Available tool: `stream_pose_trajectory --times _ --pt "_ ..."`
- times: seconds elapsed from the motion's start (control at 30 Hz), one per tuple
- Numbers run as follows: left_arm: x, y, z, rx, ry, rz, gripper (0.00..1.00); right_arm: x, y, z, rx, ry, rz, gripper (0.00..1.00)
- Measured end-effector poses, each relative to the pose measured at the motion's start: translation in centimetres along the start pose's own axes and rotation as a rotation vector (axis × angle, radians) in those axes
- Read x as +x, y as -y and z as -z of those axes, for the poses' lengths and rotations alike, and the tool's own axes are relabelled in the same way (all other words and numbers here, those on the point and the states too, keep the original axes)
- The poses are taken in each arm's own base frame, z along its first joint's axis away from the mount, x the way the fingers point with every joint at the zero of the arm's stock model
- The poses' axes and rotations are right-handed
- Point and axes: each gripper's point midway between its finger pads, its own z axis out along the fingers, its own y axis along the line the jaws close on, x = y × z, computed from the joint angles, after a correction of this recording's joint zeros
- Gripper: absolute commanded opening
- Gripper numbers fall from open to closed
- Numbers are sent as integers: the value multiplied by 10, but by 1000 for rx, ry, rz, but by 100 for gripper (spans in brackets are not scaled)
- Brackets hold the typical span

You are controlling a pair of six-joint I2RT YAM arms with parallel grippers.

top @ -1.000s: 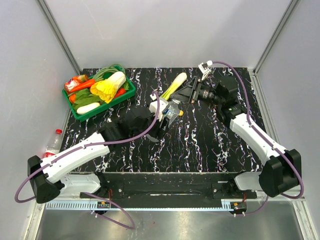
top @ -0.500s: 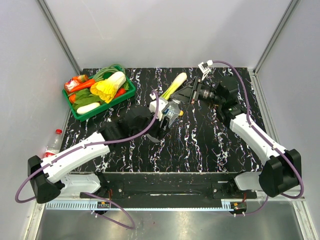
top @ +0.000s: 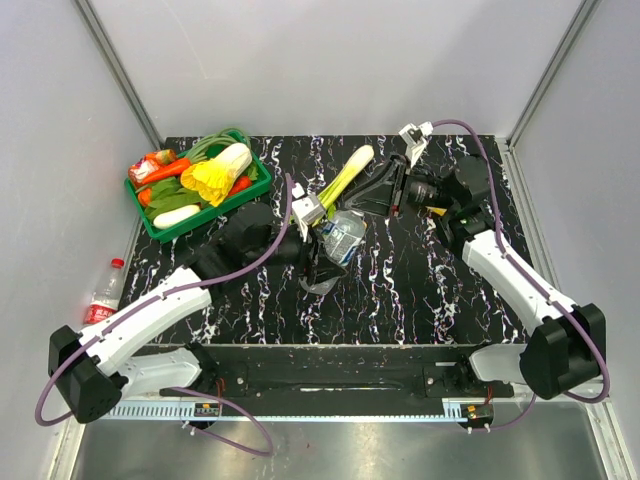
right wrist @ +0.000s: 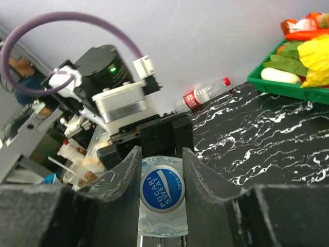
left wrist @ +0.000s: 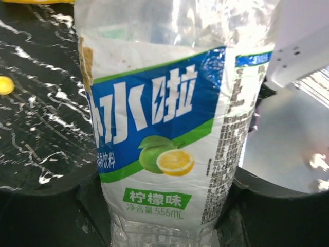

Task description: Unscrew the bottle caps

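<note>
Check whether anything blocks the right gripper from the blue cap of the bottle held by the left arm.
Nothing visible does. The right gripper already clamps the blue cap directly, and the left gripper holds the bottle.

Overhead looks down from behind; both wrist views, close, share the blue-labelled bottle (left wrist: 164, 144).

Both arms (top: 150, 315) white w/ black joints — purple cables (right wrist: 77, 19), dark grainy fingers (right wrist: 118, 180), green LED (right wrist: 112, 68).
</note>
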Motion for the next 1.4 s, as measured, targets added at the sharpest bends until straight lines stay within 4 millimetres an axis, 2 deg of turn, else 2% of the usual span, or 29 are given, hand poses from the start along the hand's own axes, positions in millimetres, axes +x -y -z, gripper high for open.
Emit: stream_pose_trajectory --times 0.33,0.37,0.43,0.47,0.53,0.63,0.87,1.03,1.23,1.4 --pt "-9 32 6 225 33 -25 0 -6 -45 7 -182 -26 171 1" --pt "-10 34 6 234 37 -30 0 -7 -47 7 -190 -25 181 7" --pt "-11 35 6 240 43 -36 0 -9 -50 7 -199 -18 191 34" --pt "-12 35 6 240 46 -37 0 -9 -50 8 -199 -17 191 53" --pt "-12 34 6 235 47 -37 0 -10 -50 8 -195 -13 180 77" --pt "-4 24 5 179 16 -3 0 -17 -46 9 -163 24 172 98" --pt "22 -8 5 -9 -71 42 0 -46 -38 13 8 134 158 100" --pt "30 -24 9 -191 -119 8 0 -62 -15 15 181 178 110 100" --pt "7 -36 15 -412 -99 -76 0 -54 23 19 349 166 -30 100" --pt "-3 -46 19 -599 -104 -148 0 -34 52 21 428 125 -140 100"
